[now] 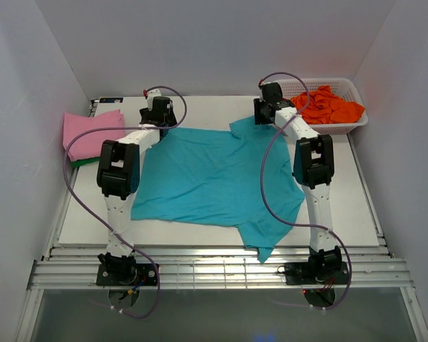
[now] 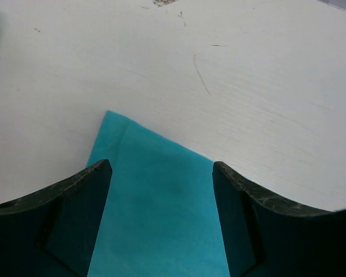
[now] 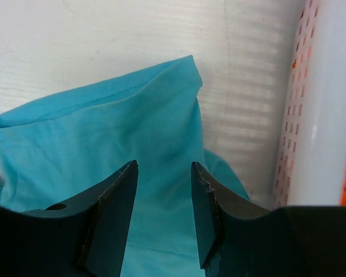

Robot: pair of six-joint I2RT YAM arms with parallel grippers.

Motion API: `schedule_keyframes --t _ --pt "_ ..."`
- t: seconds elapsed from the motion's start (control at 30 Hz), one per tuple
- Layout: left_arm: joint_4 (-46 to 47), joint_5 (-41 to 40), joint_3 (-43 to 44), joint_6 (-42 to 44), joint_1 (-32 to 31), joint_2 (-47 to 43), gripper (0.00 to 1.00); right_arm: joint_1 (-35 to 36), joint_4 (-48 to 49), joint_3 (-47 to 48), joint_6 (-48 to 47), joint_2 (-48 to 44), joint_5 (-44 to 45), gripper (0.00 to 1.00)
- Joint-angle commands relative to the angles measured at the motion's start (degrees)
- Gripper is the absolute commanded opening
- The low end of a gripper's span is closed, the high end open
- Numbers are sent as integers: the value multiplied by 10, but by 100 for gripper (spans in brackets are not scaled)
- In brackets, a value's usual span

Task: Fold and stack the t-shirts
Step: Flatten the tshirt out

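A teal-turquoise short-sleeved cloth t-shirt (image 1: 214, 178) lies spread flat across the middle of the white flat desk (image 1: 357, 206). One sleeve points toward the near right and reaches just past the desk's near edge. The other sleeve lies at the far right.

The left hand (image 1: 159, 114) is at the shirt's far left corner. In the left wrist view its two fingers stand wide apart. The pointed corner of the teal cloth (image 2: 155, 202) lies flat on the desk (image 2: 248, 86) between them, and nothing is pinched.

The right hand (image 1: 266, 110) is at the far right sleeve. In the right wrist view its fingers are parted with a clear gap. The sleeve (image 3: 115, 127) is bunched up a little, its stitched hem edge running along the top. The fingers do not press on the cloth.

At the far left edge of the desk lies a pink folded cloth t-shirt (image 1: 93, 132), resting on a green cloth piece (image 1: 78, 162) of which only an edge shows. At the far right corner stands a white plastic lattice basket (image 1: 342, 129) holding an orange crumpled cloth t-shirt (image 1: 328, 105). The basket wall (image 3: 328, 115) is just to the right of the right hand, apart from the teal sleeve.
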Motion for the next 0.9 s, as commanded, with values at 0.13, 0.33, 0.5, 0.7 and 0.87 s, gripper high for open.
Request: schedule_keyframes --t 0.13,0.33,0.5,0.7,0.87 --pt "-37 6 51 16 31 37 82 -18 0 58 -2 40 -9 51" --pt "-37 26 58 16 47 50 82 -24 20 64 -3 51 -22 54" --pt "-39 37 68 14 55 69 82 -28 29 70 -3 61 -30 55" --pt "-39 44 87 15 58 89 82 -29 29 76 -3 80 -42 57" --pt "-45 54 102 13 58 100 81 -29 28 78 -3 80 -44 57"
